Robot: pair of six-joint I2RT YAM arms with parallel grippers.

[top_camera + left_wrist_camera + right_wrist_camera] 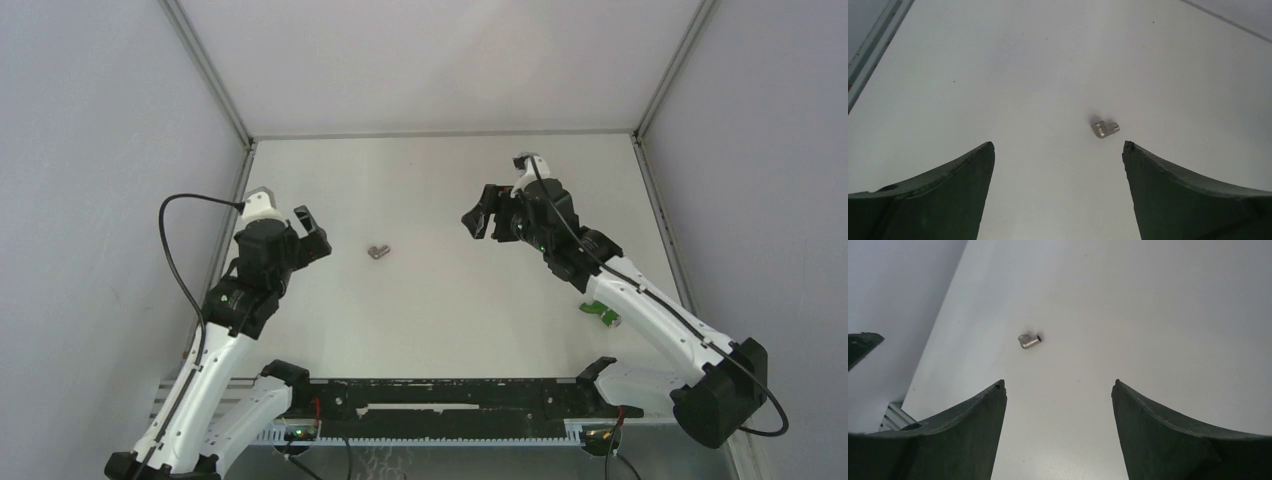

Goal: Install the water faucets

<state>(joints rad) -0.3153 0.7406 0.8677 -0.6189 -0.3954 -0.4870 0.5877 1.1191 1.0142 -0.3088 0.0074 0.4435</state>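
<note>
Top external: the elbow fitting (378,250) is flanked by the left gripper (312,238) and right gripper (480,215), both spread wide, empty. It is judged light, rigid and slippery, best pinched across one straight leg.

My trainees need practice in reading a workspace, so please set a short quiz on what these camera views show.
1. What lies on the table between the left gripper and the right gripper?
A. a grey metal elbow fitting
B. a screwdriver
C. a coil of hose
2. True or false: the left gripper is shut on the elbow fitting.
3. Fill in: the green tap lies partly hidden beneath the ___ arm.
Key: 1 A; 2 false, both grippers are open and hold nothing; 3 right arm.
</note>
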